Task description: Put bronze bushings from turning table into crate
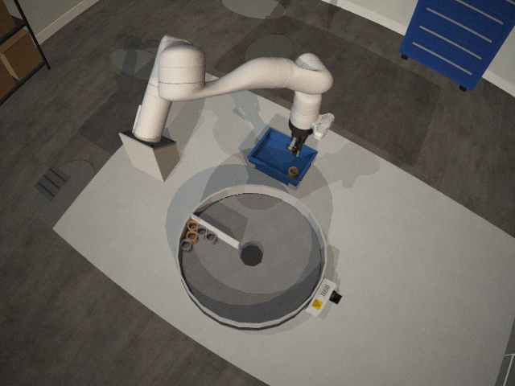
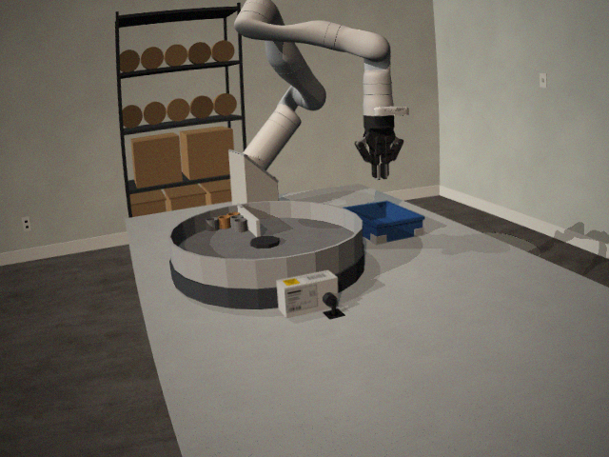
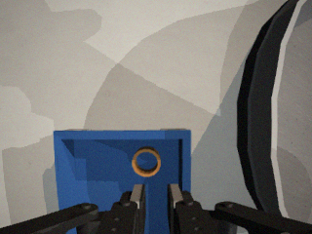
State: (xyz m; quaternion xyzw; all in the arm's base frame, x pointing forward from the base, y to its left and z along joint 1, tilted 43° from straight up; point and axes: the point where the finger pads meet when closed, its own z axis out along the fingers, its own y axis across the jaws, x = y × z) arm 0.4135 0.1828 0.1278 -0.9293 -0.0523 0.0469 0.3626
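Observation:
One bronze bushing lies in the blue crate, near its corner facing the turning table. My gripper hangs well above the crate, fingers nearly together with nothing between them. On the turning table, two bronze bushings and three steel bushings cluster at the left rim beside a white divider bar.
A dark hub sits at the turning table's middle. A white control box stands against its front rim. The arm's base stands behind it. A shelf rack and a blue cabinet stand off the mat.

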